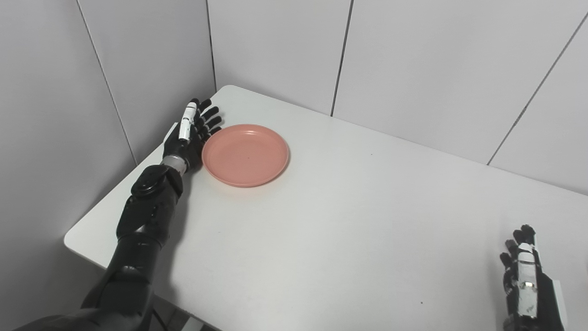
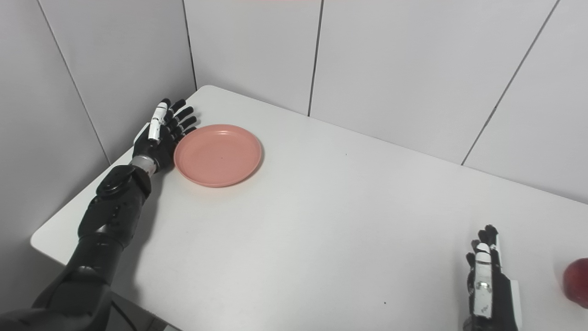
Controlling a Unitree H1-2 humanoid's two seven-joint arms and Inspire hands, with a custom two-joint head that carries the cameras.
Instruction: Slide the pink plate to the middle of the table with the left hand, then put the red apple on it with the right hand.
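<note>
The pink plate point(image 1: 245, 154) lies flat on the white table point(image 1: 358, 220), towards its far left. My left hand point(image 1: 190, 135) stands edge-on against the plate's left rim, open, fingers straight and pointing away from me. The red apple point(image 2: 577, 281) shows only in the right eye view, cut by the right picture edge, on the table near the front right. My right hand point(image 2: 487, 280) rests open at the bottom right, a little left of the apple and apart from it.
Grey panelled walls point(image 1: 413, 59) close the table in at the back and on the left. The table's near left corner point(image 1: 73, 239) is rounded. A wide bare stretch of tabletop lies between the plate and my right hand.
</note>
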